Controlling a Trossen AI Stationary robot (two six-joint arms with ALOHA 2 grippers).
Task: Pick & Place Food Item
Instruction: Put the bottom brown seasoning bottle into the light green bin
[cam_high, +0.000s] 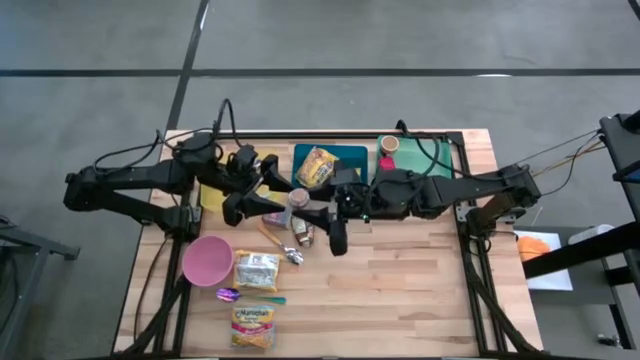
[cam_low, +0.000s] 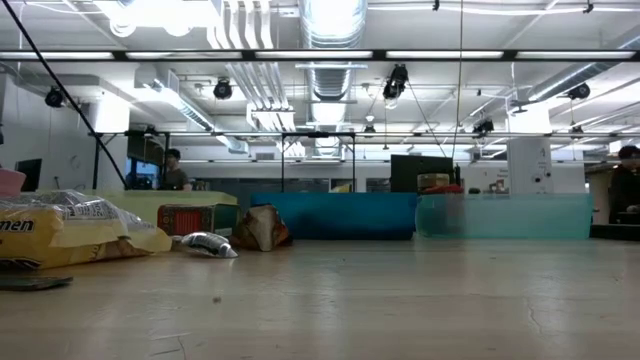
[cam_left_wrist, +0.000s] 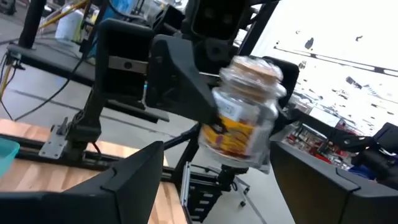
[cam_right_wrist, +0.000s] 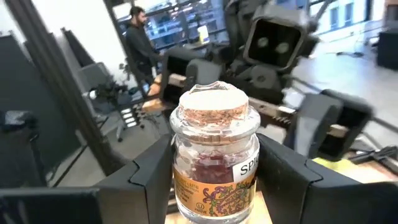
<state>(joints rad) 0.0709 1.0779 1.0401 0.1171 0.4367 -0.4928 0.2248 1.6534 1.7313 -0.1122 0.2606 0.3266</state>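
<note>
**Ana:** Right wrist view gives the plainest look: the right gripper (cam_right_wrist: 214, 177) pinches a small glass spice jar (cam_right_wrist: 216, 163) by its body, one dark finger on each side of the label, the cork stopper upright above the jaws. The jar is held up in the air over the middle of the worktop (cam_high: 400, 290), between the two arms.

**Ben:** And the left gripper (cam_left_wrist: 211, 180)?

**Ana:** Spread wide. In its own wrist view the jar (cam_left_wrist: 244, 112) sits out ahead, past the fingertips; nothing is between those fingers. It faces the jar, apart from it.

**Ben:** How would the jar handle?

**Ana:** By the look of it, rigid and smooth. Glass gives nothing under the pads, so a grip has to rely on squeeze and friction, and the curved wall could let it twist or slip. It seems small and partly filled, so likely light. Dropped from that height onto wood it could crack.

**Ben:** Where should a second gripper take it?

**Ana:** Probably on the body below the shoulder, across the widest part, on whatever wall the right fingers leave free. The neck under the cork is narrower and may be an option. The cork itself looks a poor hold; it could pull out
</note>
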